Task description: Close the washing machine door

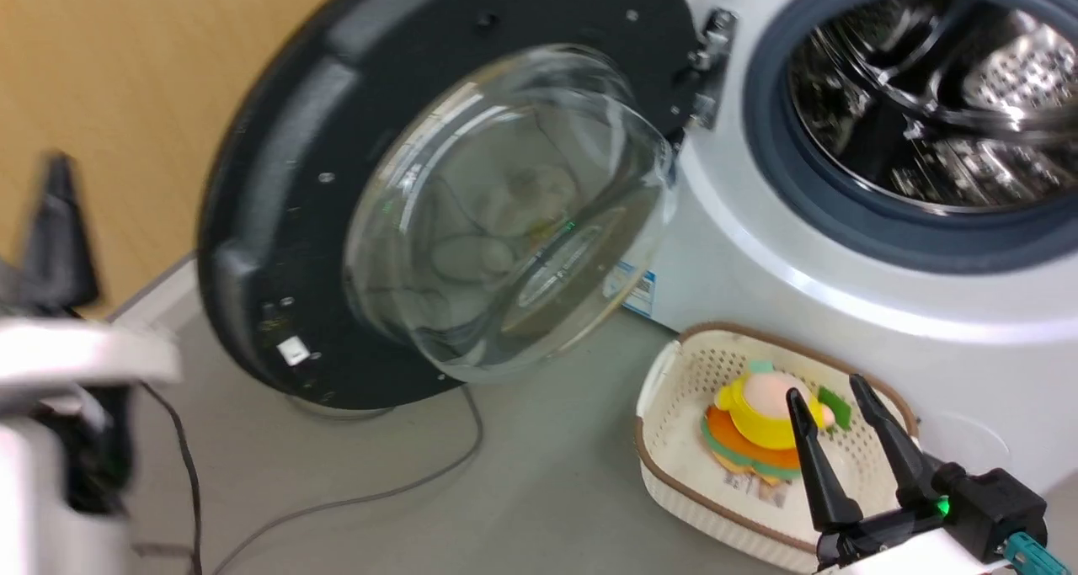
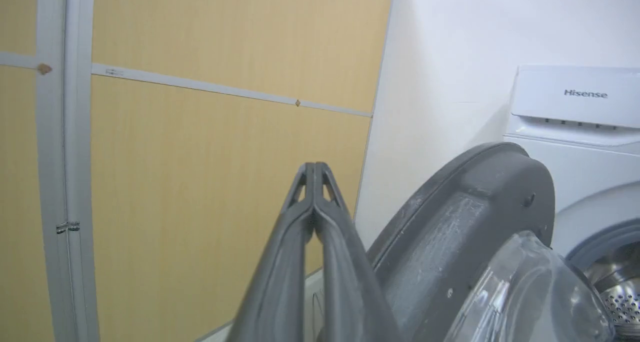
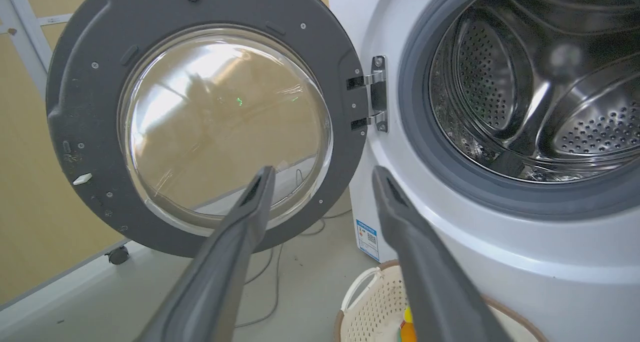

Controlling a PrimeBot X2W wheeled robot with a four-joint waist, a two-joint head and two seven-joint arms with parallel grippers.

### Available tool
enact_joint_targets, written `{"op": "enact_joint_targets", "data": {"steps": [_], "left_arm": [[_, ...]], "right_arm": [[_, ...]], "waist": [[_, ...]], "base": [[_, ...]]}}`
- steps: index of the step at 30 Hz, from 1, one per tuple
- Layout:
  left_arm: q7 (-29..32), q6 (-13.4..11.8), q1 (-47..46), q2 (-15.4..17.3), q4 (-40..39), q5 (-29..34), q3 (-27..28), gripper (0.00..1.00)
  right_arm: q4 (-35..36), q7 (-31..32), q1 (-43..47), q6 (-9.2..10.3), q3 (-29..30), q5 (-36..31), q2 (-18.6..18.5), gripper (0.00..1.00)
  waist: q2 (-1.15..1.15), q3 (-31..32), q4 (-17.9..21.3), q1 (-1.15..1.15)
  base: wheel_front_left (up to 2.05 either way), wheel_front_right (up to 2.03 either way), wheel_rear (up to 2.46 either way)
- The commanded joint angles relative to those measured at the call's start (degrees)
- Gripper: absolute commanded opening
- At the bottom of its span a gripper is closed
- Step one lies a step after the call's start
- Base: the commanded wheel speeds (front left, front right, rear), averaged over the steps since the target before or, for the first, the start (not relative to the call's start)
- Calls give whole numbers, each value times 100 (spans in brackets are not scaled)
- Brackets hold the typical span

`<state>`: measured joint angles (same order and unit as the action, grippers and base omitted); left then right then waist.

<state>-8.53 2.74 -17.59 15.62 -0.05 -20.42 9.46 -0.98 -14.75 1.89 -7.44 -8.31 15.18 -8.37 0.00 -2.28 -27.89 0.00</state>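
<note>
the washing machine door (image 1: pixel 278 221) is swung wide open, hanging off its hinge (image 1: pixel 712 61) to the left of the washing machine (image 1: pixel 758 247) and its steel drum (image 1: pixel 926 103). left gripper (image 2: pixel 314 169) has its fingers pressed together on nothing, right by the door's outer rim, can't tell if it's touching. right gripper (image 1: pixel 825 388) is spread open and empty, hovering over the cream basket (image 1: pixel 674 364) with a colourful toy (image 1: pixel 749 415) in it, in front of the machine.
</note>
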Motion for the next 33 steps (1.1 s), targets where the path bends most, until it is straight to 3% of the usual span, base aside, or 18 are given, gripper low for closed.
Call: {"op": "enact_joint_targets", "data": {"steps": [1,9,16,17,20,26,33], "left_arm": [[131,45,-253,58,187,-267,167,0],[1402,-59,-1433,267,1813,-2005,1142,0],[2981,-194,-1837,152,2670,-3388,1572,0],[3694,-188,-1738,36,2653,-3835,1581,0],[4253,-162,-1532,9,2500,-4121,1568,0],[5031,-285,-1097,-188,2041,-4502,1490,0],[5536,-473,-454,-670,1143,-4744,1276,0]], "right_arm": [[42,-25,9,-5,-5,-23,-34,100],[56,-25,-159,-5,-100,-7,-152,100],[61,-25,-185,-5,-114,15,-156,100],[47,-25,-162,-5,-102,11,-128,100],[34,-25,-133,-5,-103,2,-88,100],[-16,-25,-85,-5,-63,12,-27,100],[-54,-25,35,-5,71,13,42,100]], "waist": [[0,-149,168,0],[0,-372,529,0],[0,-380,695,0],[0,-335,719,0],[0,-280,730,0],[0,-119,740,0],[0,103,826,0]], "base": [[0,0,0],[0,0,0],[0,0,0],[0,0,0],[0,0,0],[0,0,0],[0,0,0]]}}
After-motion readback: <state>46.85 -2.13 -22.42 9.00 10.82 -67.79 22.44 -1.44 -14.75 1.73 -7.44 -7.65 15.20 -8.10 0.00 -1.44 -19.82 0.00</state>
